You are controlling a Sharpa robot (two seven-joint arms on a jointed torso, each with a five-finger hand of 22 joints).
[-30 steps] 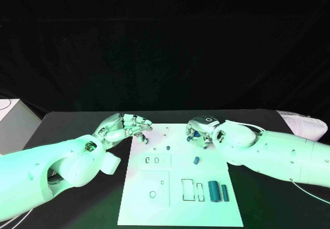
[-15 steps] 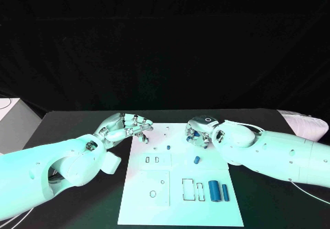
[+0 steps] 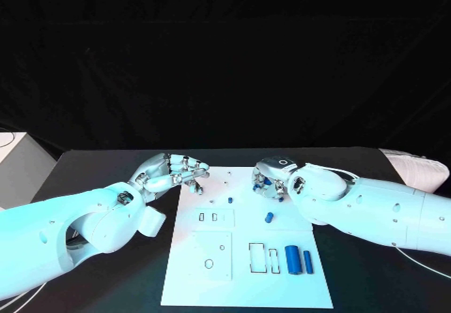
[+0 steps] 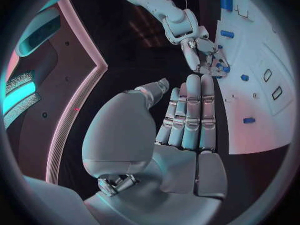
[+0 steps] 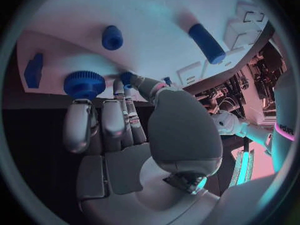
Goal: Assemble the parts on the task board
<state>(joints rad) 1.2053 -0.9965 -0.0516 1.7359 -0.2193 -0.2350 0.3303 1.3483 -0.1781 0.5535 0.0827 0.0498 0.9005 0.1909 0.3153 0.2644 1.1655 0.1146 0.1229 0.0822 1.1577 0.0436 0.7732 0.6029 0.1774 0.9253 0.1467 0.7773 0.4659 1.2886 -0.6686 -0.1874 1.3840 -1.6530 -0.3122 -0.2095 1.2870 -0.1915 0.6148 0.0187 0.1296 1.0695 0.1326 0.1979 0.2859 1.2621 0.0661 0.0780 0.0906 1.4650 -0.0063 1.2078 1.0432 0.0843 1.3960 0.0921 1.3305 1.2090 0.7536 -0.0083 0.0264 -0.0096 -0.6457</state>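
Two silver hands work the far end of the white flat task board (image 3: pixel 246 241). Right hand (image 3: pixel 268 180) at approx 1 o'clock of board: fingers curled down onto it; right wrist view shows the tips pinching a small blue peg-like part (image 5: pixel 127 78) just beside a blue ridged round knob (image 5: pixel 84 83), prob. to seat it. Head view hides that pinch. Left hand (image 3: pixel 176 172) at 11 o'clock, fingers curled in, nothing in them per left wrist view. Two blue cylinders (image 3: pixel 298 260) lie near board's 5 o'clock corner, unplaced.
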